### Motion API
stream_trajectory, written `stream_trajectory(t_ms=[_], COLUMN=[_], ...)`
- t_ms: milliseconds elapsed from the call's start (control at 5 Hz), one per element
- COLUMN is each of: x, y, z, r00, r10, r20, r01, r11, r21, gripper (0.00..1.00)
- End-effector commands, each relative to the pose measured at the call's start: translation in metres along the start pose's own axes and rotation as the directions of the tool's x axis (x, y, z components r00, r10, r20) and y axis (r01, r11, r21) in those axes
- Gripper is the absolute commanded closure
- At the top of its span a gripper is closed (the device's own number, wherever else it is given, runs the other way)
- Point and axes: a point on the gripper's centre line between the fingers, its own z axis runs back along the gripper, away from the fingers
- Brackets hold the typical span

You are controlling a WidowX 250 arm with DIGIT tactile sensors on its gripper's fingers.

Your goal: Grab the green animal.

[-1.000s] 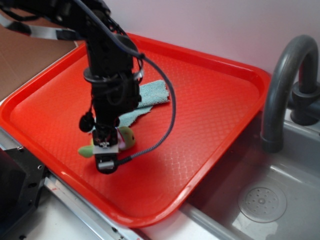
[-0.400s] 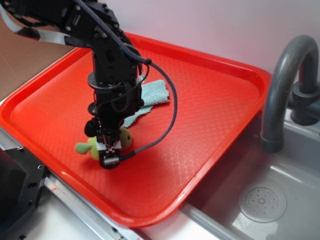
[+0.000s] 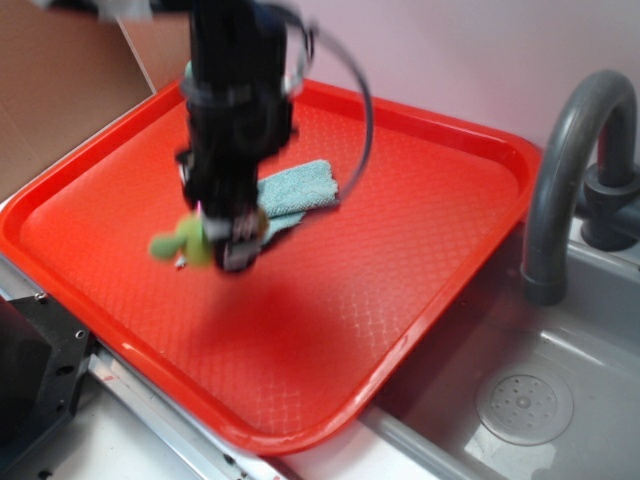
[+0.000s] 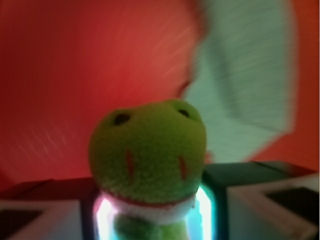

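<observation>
Frog in the jaws, above the tray

Exterior view. Gripper hangs on a blurred black arm over the red tray. Green animal sticks out to the left of the jaws, clamped between them, and appears held clear of the tray floor, though blur makes the gap hard to judge. Light-blue cloth lies flat on the tray just behind and to the right of the jaws, partly hidden by the arm. A loop of black cable swings out on the arm's right side. Well off to the right of the jaws: a grey faucet and a grey sink with a round drain. Brown board stands beyond the tray's far left edge.

Wrist view. Green animal fills the centre, head forward, two dark eyes on top, red marks on the face, white and red band below. Jaws press in on both sides of its lower body; dark pads sit tight against it. Cloth shows blurred, ahead and to the right of the jaws. Tray fills the rest.
</observation>
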Motion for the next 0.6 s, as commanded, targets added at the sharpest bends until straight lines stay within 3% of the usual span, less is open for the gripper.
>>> stream_trajectory(t_ms=[0, 200, 400], x=[-0.031, -0.050, -0.042], y=[0.025, 0.025, 0.027], z=[0.102, 0.122, 0.118], r00=[0.936, 0.904, 0.919], r10=[0.302, 0.328, 0.217], r20=[0.179, 0.273, 0.330], r01=[-0.287, -0.295, -0.207], r11=[0.952, 0.943, 0.976], r21=[-0.108, -0.153, -0.065], gripper=[1.00, 1.00, 1.00])
